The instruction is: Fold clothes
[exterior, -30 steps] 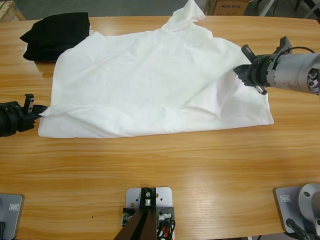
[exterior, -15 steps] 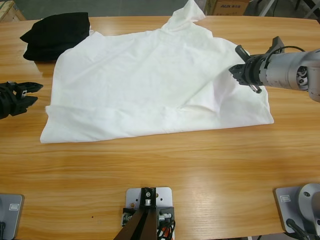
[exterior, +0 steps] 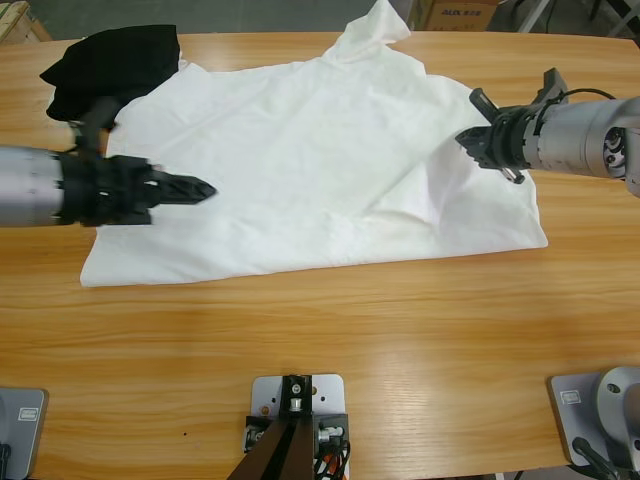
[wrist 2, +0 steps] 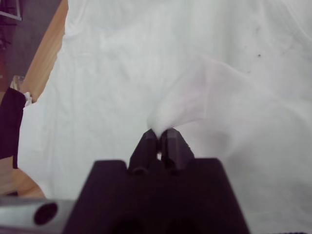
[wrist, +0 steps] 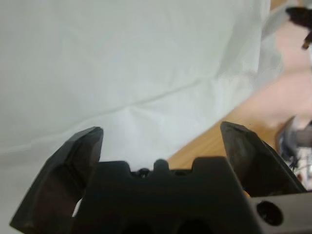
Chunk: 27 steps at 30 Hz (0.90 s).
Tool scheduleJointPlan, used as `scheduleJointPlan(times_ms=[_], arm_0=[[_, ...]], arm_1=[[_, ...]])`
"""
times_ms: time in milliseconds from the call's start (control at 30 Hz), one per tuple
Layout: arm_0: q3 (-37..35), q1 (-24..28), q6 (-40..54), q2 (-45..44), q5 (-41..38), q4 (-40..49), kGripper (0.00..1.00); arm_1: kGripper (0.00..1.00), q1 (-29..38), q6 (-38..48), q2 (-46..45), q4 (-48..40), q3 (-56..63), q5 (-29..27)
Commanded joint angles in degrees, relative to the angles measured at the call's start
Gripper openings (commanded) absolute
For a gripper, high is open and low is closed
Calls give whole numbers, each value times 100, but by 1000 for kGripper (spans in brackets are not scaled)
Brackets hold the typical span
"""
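Wood-grain tabletop fills the high view, and the white T-shirt lies spread and wrinkled across its far half, one sleeve reaching the far edge near the top middle. Beside the shirt's far left corner sits a small black bundle, touching or just overlapping the white cloth. From the left edge comes the left arm, its left pincer held over the shirt's left part; the left wrist view shows its two black jaws standing wide apart with nothing between them, the white fabric spread beyond them and a strip of wood to the right. From the right edge comes the right arm, its right pincer at the shirt's right side. In the right wrist view the jaws are pressed together on a pinch of the white fabric, which rises to them in a small peaked fold. Creases run from that spot toward the middle of the shirt's near edge, which lies flat on the wood.
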Motion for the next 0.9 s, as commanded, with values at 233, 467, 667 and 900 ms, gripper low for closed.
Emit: scheduleJointPlan(times_ms=[233, 467, 667, 900], arm_0=[[-1200, -1864, 3203, 913, 921, 1914, 741], [-1191, -1957, 3808, 906, 1408, 2171, 743], [-1214, -1957, 3757, 920, 1399, 2211, 743], [-1365, -1957, 3734, 846, 1399, 2414, 738]], arm_1=[[0, -42, -1281, 89, 164, 203, 219], [996, -42, -1681, -234, 183, 210, 636], [1000, 134, -2703, -1285, 2004, -85, 342], [982, 1728, -4726, -591, 2906, -837, -804]])
